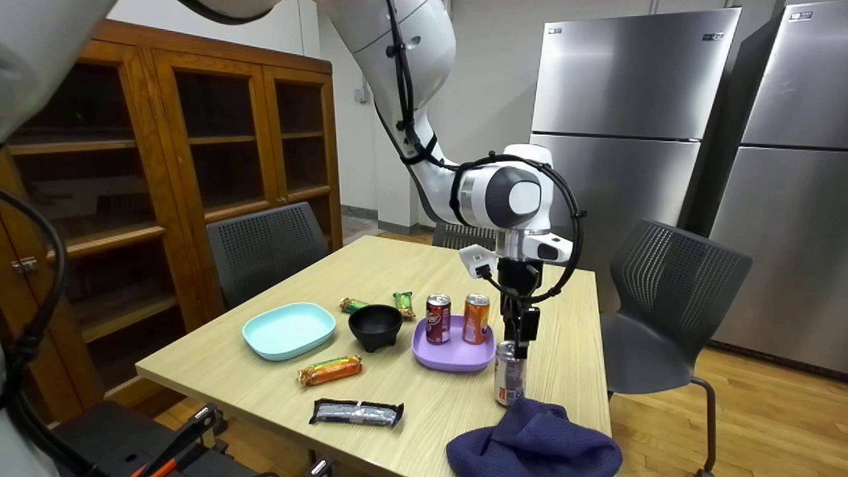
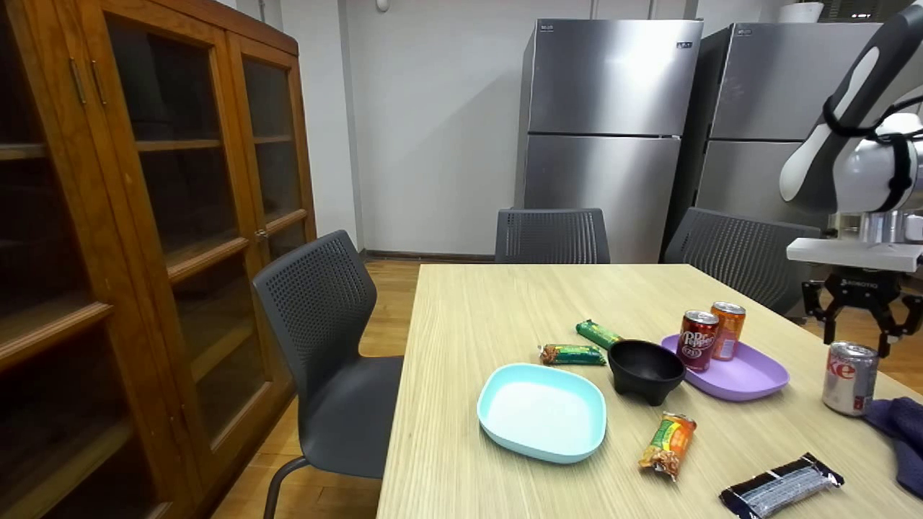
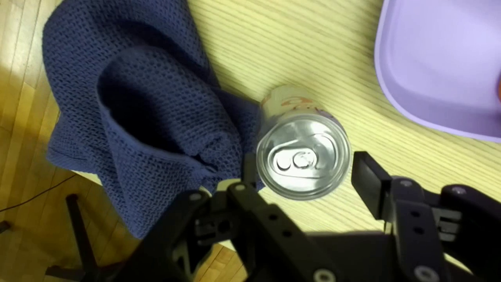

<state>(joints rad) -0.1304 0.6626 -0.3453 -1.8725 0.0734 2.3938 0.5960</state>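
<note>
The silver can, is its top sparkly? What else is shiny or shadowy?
Yes: in the wrist view the silver can gleams on top, and the navy towel has a dark, shadowed fold; in both exterior views glare brightens the steel fridge doors; in an exterior view a shadow slants across the wall.

I count three cans [image 2: 851,389], one at the gripper [image 2: 856,346] and two near it; two plates [image 2: 751,380], one near it, one well apart; one bowl [image 1: 375,338] and four snack bars [image 1: 330,370], all apart from it; one towel [image 3: 188,113] just beside it; one table [image 2: 519,310] below it; three chairs [image 1: 268,248], two fridges [image 2: 602,194] and one cabinet [image 1: 171,132] beyond.
</note>
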